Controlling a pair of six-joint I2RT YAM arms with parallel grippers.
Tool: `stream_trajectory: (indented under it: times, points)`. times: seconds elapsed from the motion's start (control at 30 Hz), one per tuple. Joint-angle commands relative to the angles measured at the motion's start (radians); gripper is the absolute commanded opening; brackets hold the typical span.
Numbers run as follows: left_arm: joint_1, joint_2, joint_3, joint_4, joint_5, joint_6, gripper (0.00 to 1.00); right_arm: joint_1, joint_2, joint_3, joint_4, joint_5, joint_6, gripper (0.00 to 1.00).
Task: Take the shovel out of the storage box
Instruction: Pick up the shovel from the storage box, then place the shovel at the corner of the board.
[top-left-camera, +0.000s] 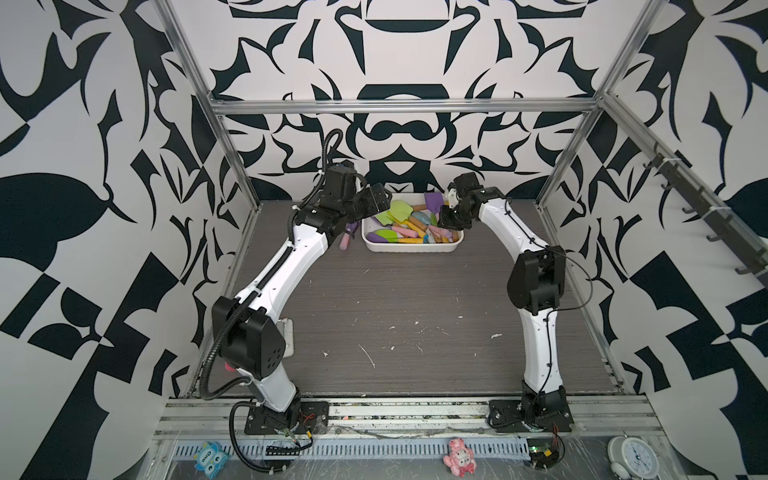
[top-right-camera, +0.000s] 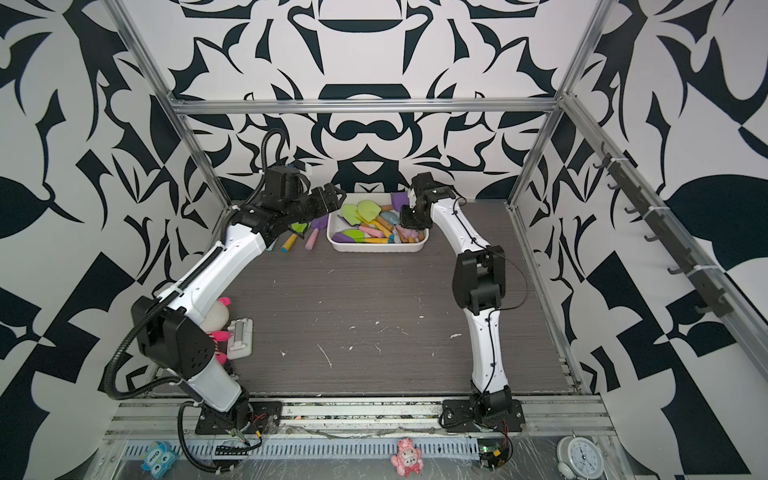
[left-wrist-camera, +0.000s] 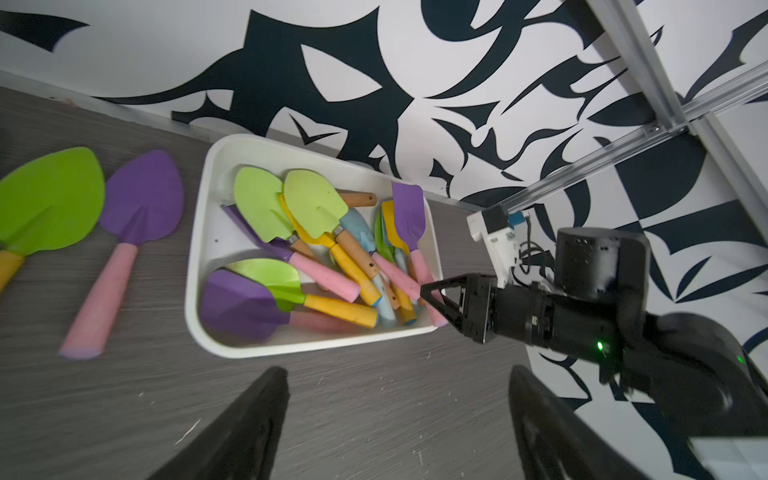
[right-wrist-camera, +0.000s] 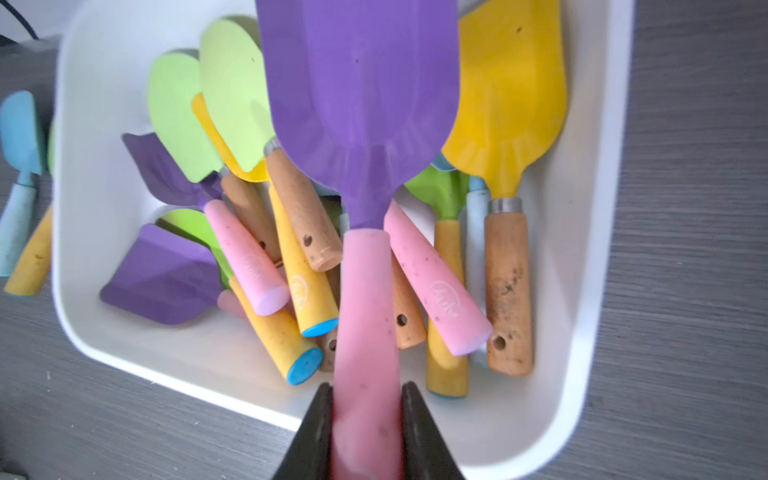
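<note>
In both top views we look down from high at the front edge, facing the back wall, far enough off to take in the whole table (top-left-camera: 395, 299), the left arm (top-left-camera: 274, 278) and the right arm (top-left-camera: 538, 336); the pair differ by a slight sideways shift. From the left wrist we look slantwise at middling range over the storage box (left-wrist-camera: 195, 266) to the right gripper (left-wrist-camera: 434, 305). From the right wrist we sit close above that box, sighting along the purple shovel (right-wrist-camera: 361, 104). All four views share the box.
</note>
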Motion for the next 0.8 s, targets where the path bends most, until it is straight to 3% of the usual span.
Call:
stream_trajectory:
  times: [0.0,0.23,0.27,0.5,0.67,0.77]
  points:
    - [-0.013,0.080,0.102,0.034,0.032,-0.075,0.86,0.008,-0.117,-0.062,0.125,0.023,-0.005,0.00]
    - [-0.032,0.283,0.326,0.008,0.082,-0.090,0.86,0.045,-0.235,-0.167,0.164,0.009,0.018,0.00]
    - [-0.033,0.307,0.353,0.003,0.091,-0.085,0.82,0.055,-0.245,-0.174,0.163,0.009,0.017,0.00]
    - [-0.034,0.458,0.542,-0.116,0.114,0.000,0.78,0.135,-0.320,-0.227,0.163,0.025,0.045,0.00]
    - [-0.032,0.485,0.538,-0.162,0.084,0.040,0.75,0.185,-0.353,-0.251,0.159,0.035,0.059,0.00]
    - [-0.031,0.490,0.526,-0.181,0.067,0.058,0.67,0.209,-0.366,-0.267,0.159,0.040,0.063,0.00]
